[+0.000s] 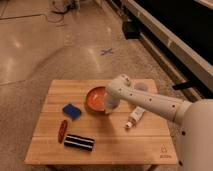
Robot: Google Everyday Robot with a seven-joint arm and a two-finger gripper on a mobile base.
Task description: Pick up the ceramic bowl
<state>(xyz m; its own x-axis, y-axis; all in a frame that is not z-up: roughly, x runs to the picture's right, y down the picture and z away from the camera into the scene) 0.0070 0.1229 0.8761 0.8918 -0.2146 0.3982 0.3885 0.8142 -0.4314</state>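
The ceramic bowl [95, 99] is round, shallow and orange-red, and sits near the middle of the wooden table [102, 150]. My white arm reaches in from the right, and the gripper [109, 103] hangs at the bowl's right rim, covering that part of it. A small translucent whitish cup [142, 86] stands behind the arm, partly hidden.
A blue sponge-like block [71, 110] lies left of the bowl. A reddish-brown snack bar [62, 130] and a black-and-white striped packet [79, 142] lie at the front left. A white tube [135, 118] lies right of the bowl. The floor has a blue cross mark [106, 51].
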